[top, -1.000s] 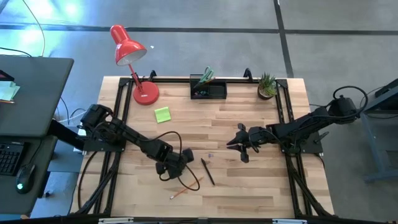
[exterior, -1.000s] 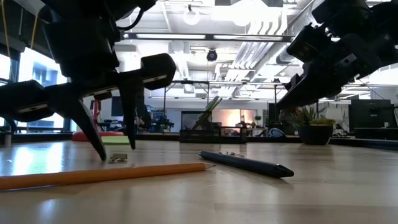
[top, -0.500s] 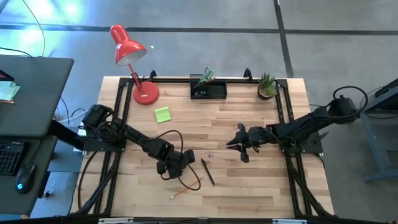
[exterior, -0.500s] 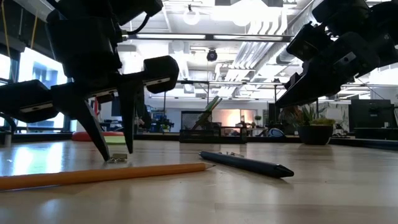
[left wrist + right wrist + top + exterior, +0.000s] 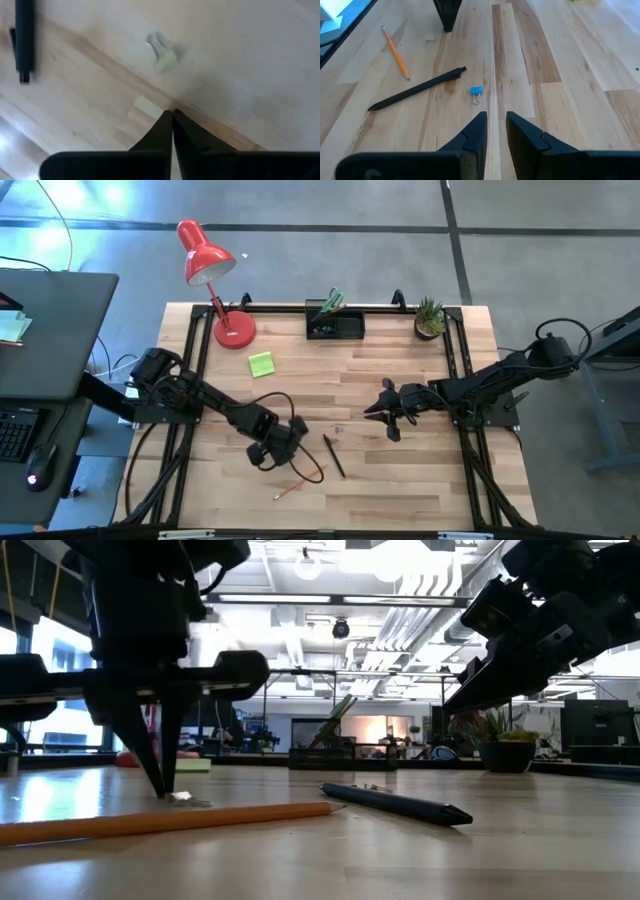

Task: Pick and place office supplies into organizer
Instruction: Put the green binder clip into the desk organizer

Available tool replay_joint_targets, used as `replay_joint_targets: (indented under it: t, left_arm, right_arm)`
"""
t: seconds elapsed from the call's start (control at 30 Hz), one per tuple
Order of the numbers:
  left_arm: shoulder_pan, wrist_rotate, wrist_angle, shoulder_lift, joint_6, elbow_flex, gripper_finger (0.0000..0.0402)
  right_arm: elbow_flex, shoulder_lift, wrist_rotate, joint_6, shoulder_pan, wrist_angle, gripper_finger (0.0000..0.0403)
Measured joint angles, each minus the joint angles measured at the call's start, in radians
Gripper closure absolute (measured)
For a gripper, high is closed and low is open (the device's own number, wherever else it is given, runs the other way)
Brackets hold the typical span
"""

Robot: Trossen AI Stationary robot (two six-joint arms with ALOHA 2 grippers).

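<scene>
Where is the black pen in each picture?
High view: the black pen lies on the table, right of the left gripper.
Low view: the black pen lies across the front middle.
Left wrist view: the black pen is at the upper left edge.
Right wrist view: the black pen lies left of centre.
Shared landmark: the orange pencil beside it.

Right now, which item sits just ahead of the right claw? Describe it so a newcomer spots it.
Start at the wooden table and find the right claw, hovering mid-table. On the boards ahead of it lies a tiny binder clip, beside the black pen. It is the only blue item, much smaller than the pen or orange pencil.
</scene>
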Motion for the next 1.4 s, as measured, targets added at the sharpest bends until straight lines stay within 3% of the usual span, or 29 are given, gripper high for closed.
replay_joint_targets:
  t: [0.23,0.47,0.67,0.93,1.13,1.4]
  left_arm:
    - [0.000,-0.073,-0.096,-0.048,-0.184,-0.008,0.0401]
    - [0.001,0.078,0.013,-0.090,-0.467,-0.009,0.0399]
    - [-0.005,0.101,0.107,-0.092,-0.649,-0.008,0.0389]
    - [-0.061,0.086,0.196,-0.061,-0.679,-0.004,0.0317]
    - [-0.063,-0.043,0.196,-0.038,-0.777,-0.008,0.0254]
    - [-0.065,0.017,0.255,0.025,-0.849,-0.004,0.0204]
  right_arm:
    - [0.000,0.000,-0.001,0.003,0.000,-0.005,0.0336]
    - [0.000,0.000,0.008,-0.001,0.000,0.065,0.0336]
    - [0.000,0.049,0.051,-0.082,0.000,0.162,0.0336]
    - [0.000,0.220,0.047,-0.061,0.000,0.339,0.0313]
    - [0.007,0.304,0.024,-0.052,0.000,0.394,0.0300]
    - [0.010,0.297,0.015,-0.045,0.000,0.392,0.0302]
